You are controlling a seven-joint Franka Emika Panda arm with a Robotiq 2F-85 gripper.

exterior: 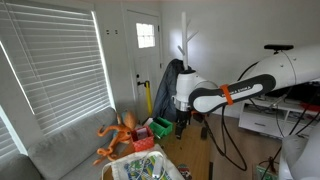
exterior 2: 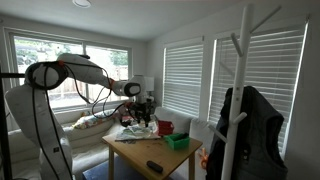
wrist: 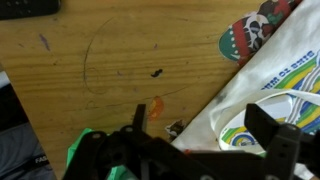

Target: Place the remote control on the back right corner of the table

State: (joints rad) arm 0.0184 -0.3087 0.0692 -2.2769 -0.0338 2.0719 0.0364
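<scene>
The black remote control (exterior 2: 155, 166) lies flat near the front edge of the brown wooden table (exterior 2: 132, 153). In the wrist view only its end shows, at the top left (wrist: 25, 8), on the table top (wrist: 90, 60). My gripper (wrist: 205, 125) is open and empty. It hangs above the table over the edge of a white printed bag, well away from the remote. It also shows in both exterior views (exterior: 182, 112) (exterior 2: 140, 110), above the far part of the table.
A white printed bag (wrist: 270, 70) covers part of the table. A green basket (exterior 2: 178, 142) and a red basket (exterior 2: 165, 127) stand on it. An orange octopus toy (exterior: 118, 135) sits by the grey sofa (exterior: 60, 150). A coat rack (exterior 2: 240, 100) stands nearby.
</scene>
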